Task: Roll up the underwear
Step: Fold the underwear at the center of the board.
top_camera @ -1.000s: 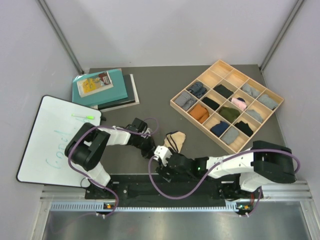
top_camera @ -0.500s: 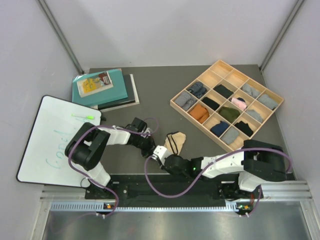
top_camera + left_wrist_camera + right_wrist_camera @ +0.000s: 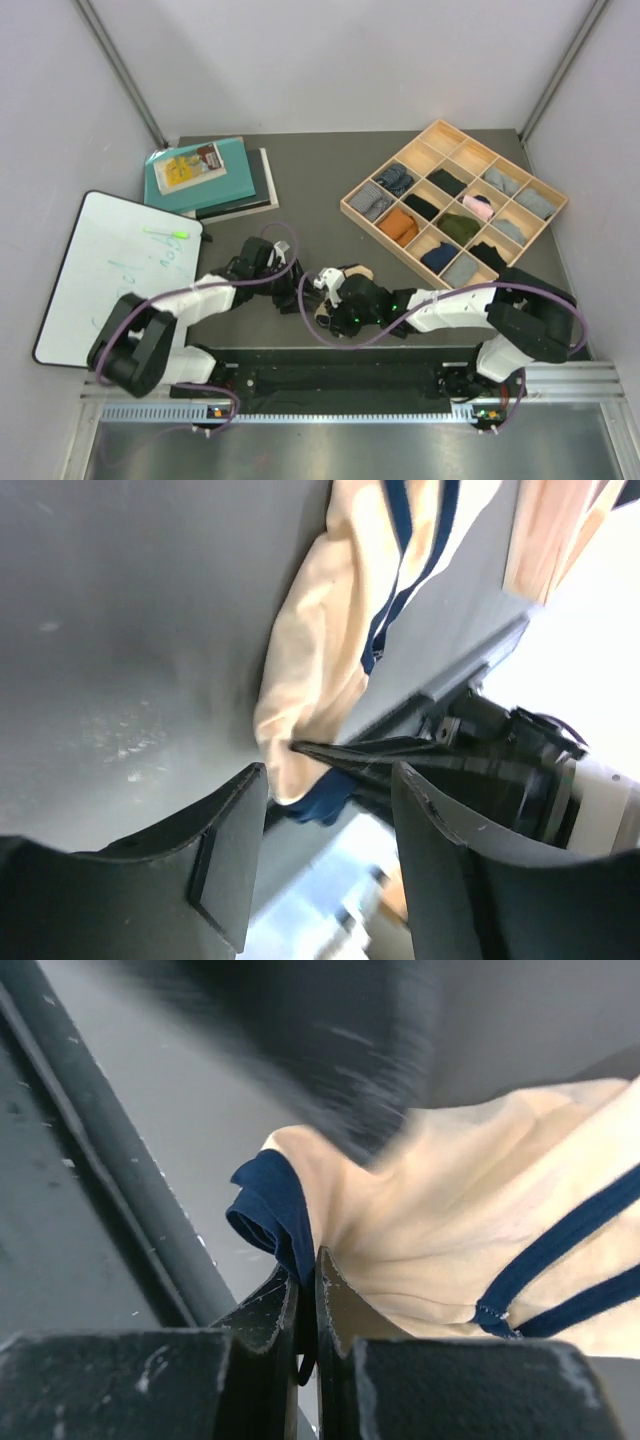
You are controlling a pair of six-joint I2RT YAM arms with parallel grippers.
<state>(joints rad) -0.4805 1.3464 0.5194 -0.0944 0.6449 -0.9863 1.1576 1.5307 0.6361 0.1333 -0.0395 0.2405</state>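
Note:
The underwear (image 3: pixel 360 272) in view is a small beige pair with dark navy edging, lying on the dark table just ahead of the arms and mostly hidden by them from above. My right gripper (image 3: pixel 308 1265) is shut on a bunched navy edge of the underwear (image 3: pixel 450 1220), at the cloth's near left corner (image 3: pixel 322 305). My left gripper (image 3: pixel 330 820) stands open, holding nothing, just left of that corner (image 3: pixel 293 283). In the left wrist view the beige underwear (image 3: pixel 320 660) hangs past the open fingers, with the right gripper's shut tips pinching it.
A wooden compartment tray (image 3: pixel 391 162) of rolled socks and cloths sits at the back right. A stack of books (image 3: pixel 205 175) lies at the back left. A whiteboard (image 3: pixel 110 280) with a green marker (image 3: pixel 168 233) lies at the left. The arms' mounting rail (image 3: pixel 350 380) runs along the near edge.
My right gripper has closed on the underwear's navy edge and moved up to the cloth. My left gripper has opened and risen a little.

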